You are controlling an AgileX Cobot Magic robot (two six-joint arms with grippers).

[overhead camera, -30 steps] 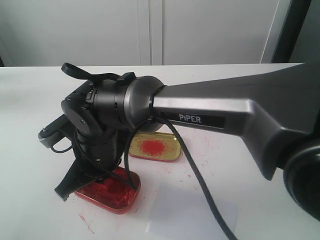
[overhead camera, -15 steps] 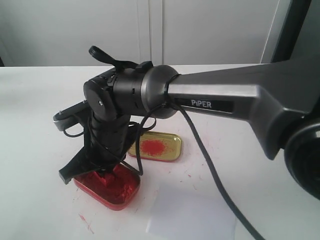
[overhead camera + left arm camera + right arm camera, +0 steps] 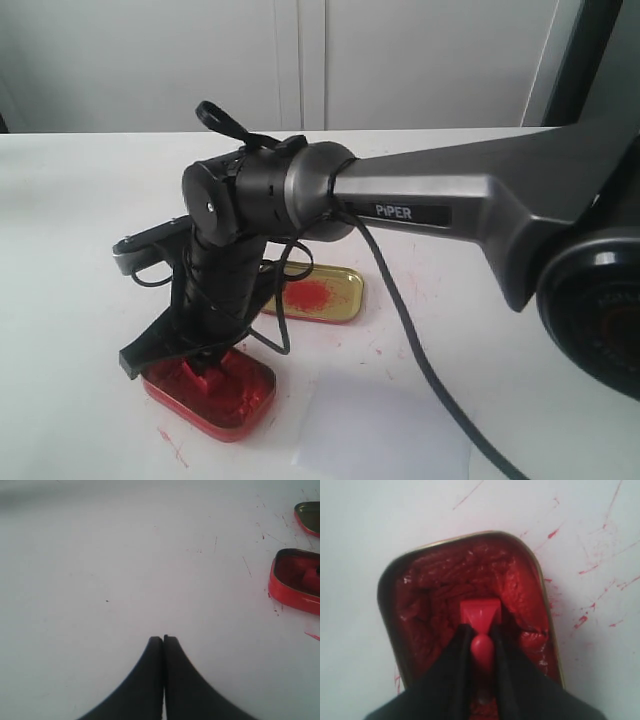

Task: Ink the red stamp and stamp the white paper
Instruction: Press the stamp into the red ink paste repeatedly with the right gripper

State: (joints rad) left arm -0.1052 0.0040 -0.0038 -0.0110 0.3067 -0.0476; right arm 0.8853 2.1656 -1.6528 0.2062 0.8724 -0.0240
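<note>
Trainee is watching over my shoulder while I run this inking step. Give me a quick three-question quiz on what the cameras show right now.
1. True or false: the left gripper is shut and holds nothing.
2. Where is the red stamp?
A. lying loose on the table
B. in the right gripper, at the red ink tin
C. in the left gripper
3. Short answer: what marks the table around that tin?

Key: 1 true; 2 B; 3 red ink streaks.
</note>
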